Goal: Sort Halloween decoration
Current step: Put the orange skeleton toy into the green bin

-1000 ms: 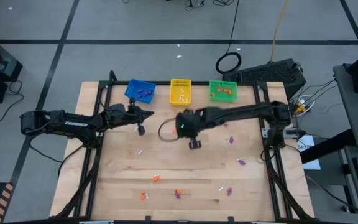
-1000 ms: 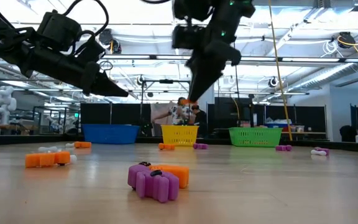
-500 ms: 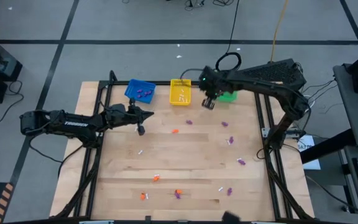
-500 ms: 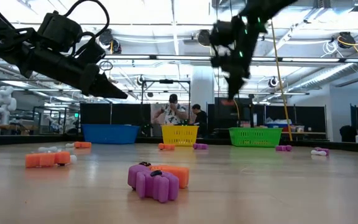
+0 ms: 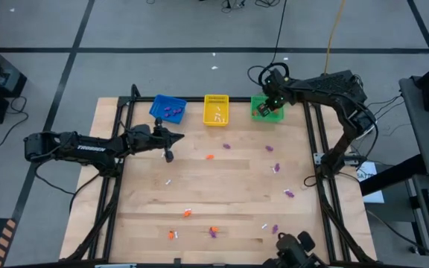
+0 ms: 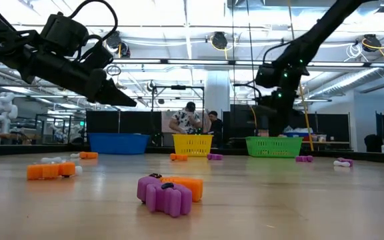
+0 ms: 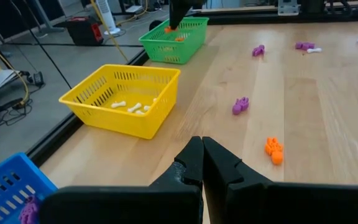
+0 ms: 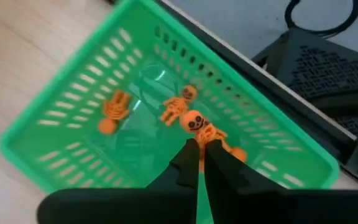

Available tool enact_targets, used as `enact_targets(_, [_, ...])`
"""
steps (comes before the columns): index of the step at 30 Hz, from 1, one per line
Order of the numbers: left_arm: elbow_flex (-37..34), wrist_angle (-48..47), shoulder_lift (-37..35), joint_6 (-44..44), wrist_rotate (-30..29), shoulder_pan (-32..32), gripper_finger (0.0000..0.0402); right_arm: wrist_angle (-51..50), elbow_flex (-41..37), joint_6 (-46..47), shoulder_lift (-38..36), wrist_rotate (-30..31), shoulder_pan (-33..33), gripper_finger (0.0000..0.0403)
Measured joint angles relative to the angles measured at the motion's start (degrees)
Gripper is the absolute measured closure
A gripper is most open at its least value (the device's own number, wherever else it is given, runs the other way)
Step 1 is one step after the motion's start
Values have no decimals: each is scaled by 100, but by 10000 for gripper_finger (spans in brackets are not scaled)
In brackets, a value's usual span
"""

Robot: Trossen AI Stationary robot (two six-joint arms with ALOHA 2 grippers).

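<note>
The left gripper is hanging above the table near its left edge, a little in front of the blue basket, with its fingers pressed together and nothing between them. The blue basket is sitting at the far edge toward the left corner and is holding a few purple trinkets. Just to its right along the same edge, the yellow basket is holding small white bone-shaped pieces.

On the open wood in front of the baskets, an orange trinket and a purple trinket are lying near each other, and more purple pieces are lying toward the right edge. Near the front edge, several orange, purple and white pieces are lying scattered; in the low view a purple one is lying touching an orange one.

The green basket is sitting at the far edge toward the right corner, with orange figures lying inside. The right gripper is hovering over this basket, its fingers nearly pressed together and pinching an orange skeleton figure, which is hanging above the basket's floor.

Beyond the far edge, a person is showing in the room behind the yellow basket.
</note>
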Motion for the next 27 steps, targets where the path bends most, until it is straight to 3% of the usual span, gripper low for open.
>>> enact_targets(14, [0, 14, 0, -2, 0, 0, 402, 339, -340, 103, 2, -295, -37, 392])
enact_targets(27, [0, 286, 0, -2, -1, 0, 402, 158, -87, -97, -231, -98, 36, 277])
